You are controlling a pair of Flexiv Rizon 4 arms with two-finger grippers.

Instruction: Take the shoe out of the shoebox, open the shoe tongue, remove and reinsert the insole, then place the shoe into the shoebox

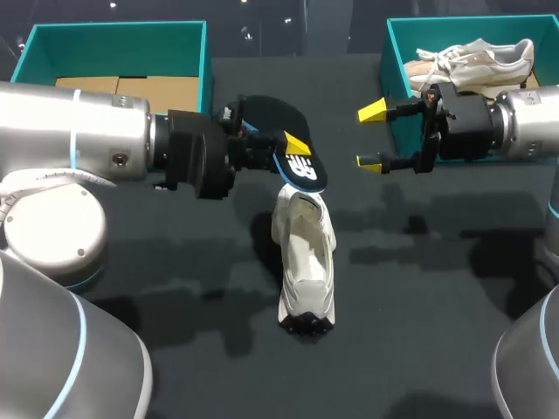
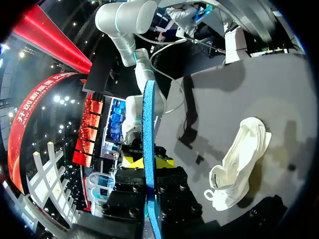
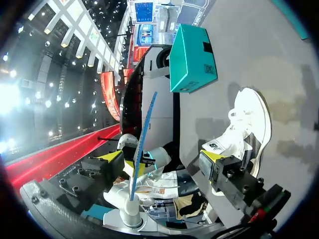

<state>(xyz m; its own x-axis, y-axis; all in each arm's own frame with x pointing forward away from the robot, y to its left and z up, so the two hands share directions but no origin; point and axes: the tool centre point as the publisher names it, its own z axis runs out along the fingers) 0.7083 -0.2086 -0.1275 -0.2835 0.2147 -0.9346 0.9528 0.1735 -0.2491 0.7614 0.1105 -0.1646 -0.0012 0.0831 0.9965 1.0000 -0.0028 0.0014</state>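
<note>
Dark desk (image 1: 419, 332): at its middle a white mesh sneaker (image 1: 306, 262) is laid. A black foam insole (image 1: 278, 131) is clamped by the left gripper (image 1: 293, 150), seemingly askew, so jamming on reinsertion is risked; the right gripper (image 1: 370, 136) is spread, empty.

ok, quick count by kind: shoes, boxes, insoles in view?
Shoes: 2, one loose, one boxed
Shoeboxes: 2, teal
Insole: 1, black
Total: 5
</note>
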